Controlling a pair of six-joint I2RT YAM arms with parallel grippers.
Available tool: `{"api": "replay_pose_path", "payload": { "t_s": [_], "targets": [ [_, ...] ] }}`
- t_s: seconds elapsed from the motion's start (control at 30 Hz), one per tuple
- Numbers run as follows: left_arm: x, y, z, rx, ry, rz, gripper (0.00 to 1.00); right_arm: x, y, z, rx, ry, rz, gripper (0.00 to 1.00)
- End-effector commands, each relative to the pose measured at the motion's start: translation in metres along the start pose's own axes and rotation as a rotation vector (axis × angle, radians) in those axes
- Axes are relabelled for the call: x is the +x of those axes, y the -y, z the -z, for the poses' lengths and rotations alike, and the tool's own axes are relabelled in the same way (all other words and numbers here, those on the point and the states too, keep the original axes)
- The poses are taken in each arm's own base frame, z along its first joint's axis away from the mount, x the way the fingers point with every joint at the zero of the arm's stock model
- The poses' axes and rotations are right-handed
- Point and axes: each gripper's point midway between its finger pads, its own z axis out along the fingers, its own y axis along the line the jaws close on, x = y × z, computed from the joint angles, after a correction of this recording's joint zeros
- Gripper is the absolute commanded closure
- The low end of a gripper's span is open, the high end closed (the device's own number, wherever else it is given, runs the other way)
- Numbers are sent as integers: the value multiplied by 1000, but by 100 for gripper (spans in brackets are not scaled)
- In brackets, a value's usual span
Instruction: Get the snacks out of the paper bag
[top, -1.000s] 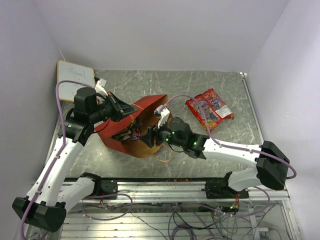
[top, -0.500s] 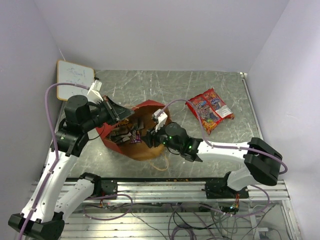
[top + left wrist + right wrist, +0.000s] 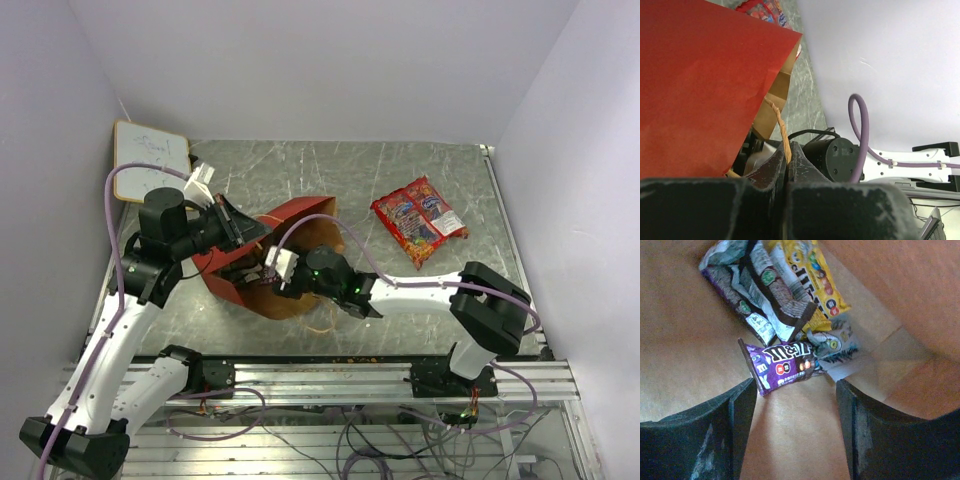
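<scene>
The paper bag (image 3: 300, 215), red outside and kraft inside, lies on its side with its mouth toward the right. My left gripper (image 3: 243, 228) is shut on its twisted paper handle (image 3: 780, 129) and holds the upper side up. My right gripper (image 3: 272, 270) is open, reaching inside the bag (image 3: 685, 340). Just ahead of its fingers lie a purple candy pack (image 3: 782, 365), a yellow pack (image 3: 812, 277), a brown pack (image 3: 775, 295) and a silvery-blue pack (image 3: 835, 347). Two large red snack bags (image 3: 420, 218) lie on the table at the right.
A white board (image 3: 150, 160) leans at the back left corner. The second bag handle (image 3: 322, 322) lies loose on the table in front of the bag. Walls close in at the left, back and right.
My right gripper has pushed leftward, deeper into the bag. My left gripper has kept its hold on the handle, shifting a little while the bag mouth stays lifted.
</scene>
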Motion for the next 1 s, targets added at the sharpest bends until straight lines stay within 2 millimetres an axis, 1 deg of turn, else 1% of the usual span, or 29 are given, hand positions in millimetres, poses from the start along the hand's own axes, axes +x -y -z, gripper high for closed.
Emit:
{"api": "replay_pose_path", "payload": {
  "t_s": [0.0, 0.03, 0.1, 0.2, 0.33, 0.43, 0.53, 0.63, 0.67, 0.7, 0.83, 0.9, 0.97],
  "targets": [
    [-2, 18, 8, 56, -2, -80, 93, -7, -1, -6, -114, 11, 462, 35],
    [-2, 19, 7, 60, -2, -83, 93, 0, -4, -7, -151, -16, 520, 35],
    [-3, 20, 8, 60, 0, -90, 93, 8, -6, -11, -195, -45, 612, 35],
    [-5, 19, 7, 52, 3, -98, 93, 17, -7, -15, -243, -78, 727, 35],
    [-7, 22, 8, 63, 12, -107, 93, 12, 2, -21, -290, -64, 731, 36],
    [-8, 22, 7, 72, 19, -103, 93, 22, 18, -27, -242, -102, 787, 37],
    [-8, 22, 5, 73, 14, -102, 93, 32, 33, -32, -238, -142, 841, 37],
    [-11, 26, 6, 75, 15, -115, 93, 33, 42, -40, -231, -151, 872, 36],
    [-12, 27, 6, 76, 14, -119, 93, 29, 46, -45, -218, -145, 879, 36],
    [-12, 28, 6, 78, 11, -122, 93, 29, 47, -49, -218, -142, 885, 36],
    [-12, 28, 5, 76, 7, -123, 93, 41, 48, -70, -239, -173, 917, 36],
    [-13, 30, 6, 75, 6, -126, 93, 40, 53, -78, -205, -177, 932, 36],
    [-14, 30, 7, 65, 4, -133, 93, 38, 52, -85, -210, -163, 929, 36]
  ]
}}
